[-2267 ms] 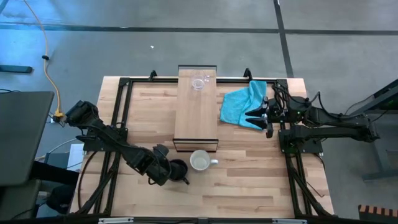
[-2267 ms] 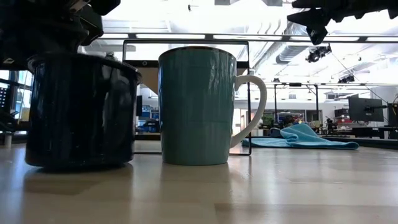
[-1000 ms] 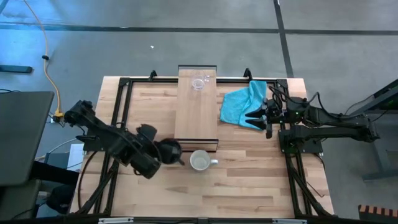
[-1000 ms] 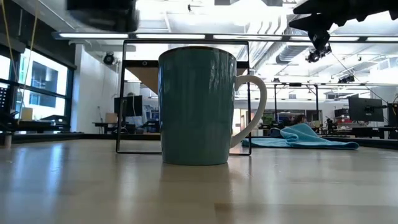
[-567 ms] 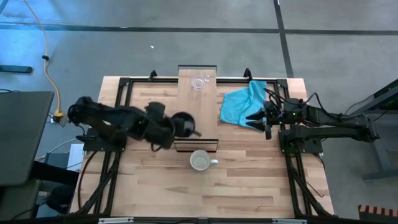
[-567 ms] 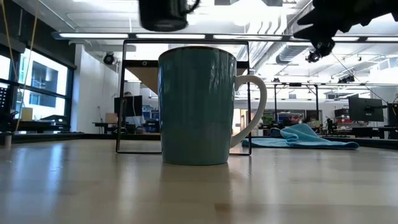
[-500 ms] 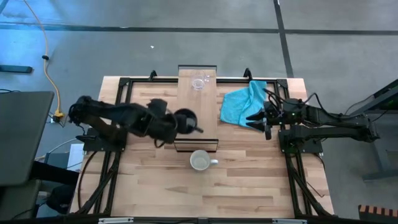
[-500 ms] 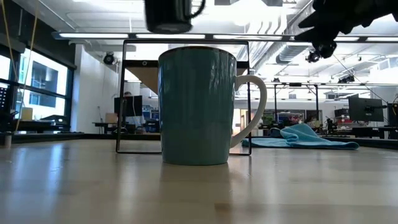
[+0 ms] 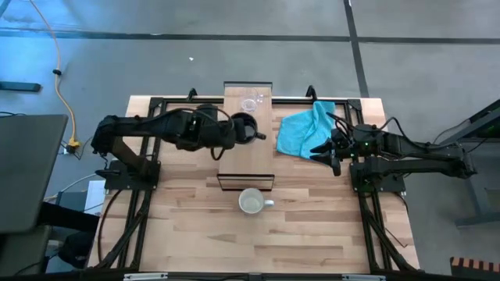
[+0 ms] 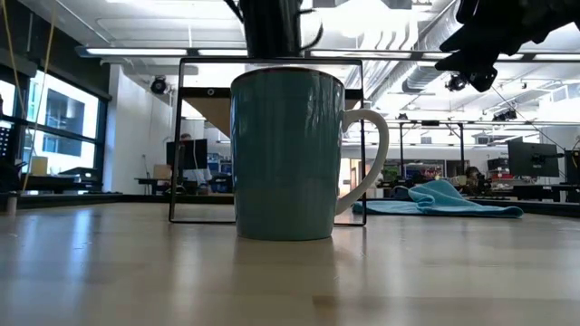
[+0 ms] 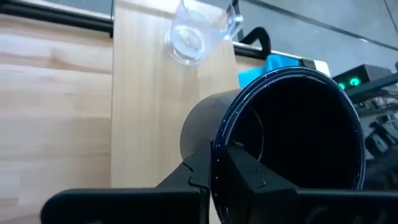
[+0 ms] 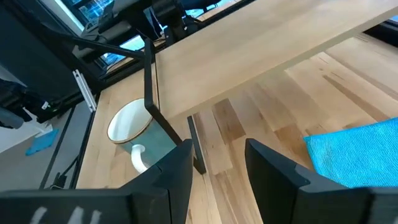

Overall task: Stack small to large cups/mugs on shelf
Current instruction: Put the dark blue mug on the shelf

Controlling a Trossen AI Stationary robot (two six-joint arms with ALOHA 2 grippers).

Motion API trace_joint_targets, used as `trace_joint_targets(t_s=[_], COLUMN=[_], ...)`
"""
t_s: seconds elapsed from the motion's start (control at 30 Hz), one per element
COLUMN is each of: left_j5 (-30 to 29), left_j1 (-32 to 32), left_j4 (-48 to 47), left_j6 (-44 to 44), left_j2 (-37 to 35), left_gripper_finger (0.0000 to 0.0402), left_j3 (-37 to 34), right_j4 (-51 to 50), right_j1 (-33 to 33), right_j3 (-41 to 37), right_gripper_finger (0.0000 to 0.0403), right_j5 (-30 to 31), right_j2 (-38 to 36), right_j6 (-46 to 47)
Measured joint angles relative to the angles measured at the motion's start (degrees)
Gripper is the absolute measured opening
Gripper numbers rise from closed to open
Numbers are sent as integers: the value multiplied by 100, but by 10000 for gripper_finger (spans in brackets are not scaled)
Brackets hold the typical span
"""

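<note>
My left gripper [image 9: 232, 131] is shut on the black handled mug [image 9: 245, 126], held in the air over the far half of the light-wood shelf [image 9: 247, 152], just near of the small clear glass cup [image 9: 250, 104] that stands on the shelf's far end. The mug's bottom shows at the top of the low view [image 10: 275, 27]. The white handled mug [image 9: 251, 203] stands upright on the table in front of the shelf's near end. My right gripper [image 12: 214, 162] is open and empty, hovering by the turquoise cloth at the right. My left gripper pinches the black mug's wall at its rim [image 11: 217, 155], one finger inside the mug [image 11: 249, 177] and one outside [image 11: 194, 174]. The fingers come from the table's left. The mug is lifted clear above the shelf, mouth up, its handle [image 9: 261, 136] toward the right.
A turquoise cloth [image 9: 303, 129] lies on the table right of the shelf, below my right arm. The shelf board stands on a dark frame [image 10: 272, 217]. Bare wooden table lies near the white mug and to the left of the shelf.
My left gripper has carried the black mug from beside the shelf's near left corner toward the far edge and the right, over the shelf to a spot just near of the glass cup. The mug has been lifted from the table and stayed mouth up.
</note>
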Motion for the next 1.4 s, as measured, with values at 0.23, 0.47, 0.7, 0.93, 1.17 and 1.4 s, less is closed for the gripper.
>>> trace_joint_targets(t_s=[0.23, 0.47, 0.7, 0.93, 1.17, 1.4], left_j5=[295, 324, 369, 908, 1263, 1511], left_j1=[204, 316, 536, 807, 945, 1130], left_j4=[279, 255, 238, 418, 434, 251], left_j6=[95, 44, -31, 255, 421, 426], left_j2=[349, 454, 448, 448, 448, 448], left_gripper_finger=[8, 8, 8, 8, 8, 8], left_j3=[2, 3, 4, 4, 4, 4], right_j4=[-208, -424, -438, -499, -625, -622], right_j1=[1, 0, 0, 0, 0, 0], right_j3=[0, 0, 0, 0, 0, 0], right_gripper_finger=[137, 137, 137, 137, 137, 137], right_j5=[4, 11, 12, 11, 9, 9], right_j2=[-20, -116, -120, -122, -122, -122], right_j6=[65, 106, 106, 105, 103, 103])
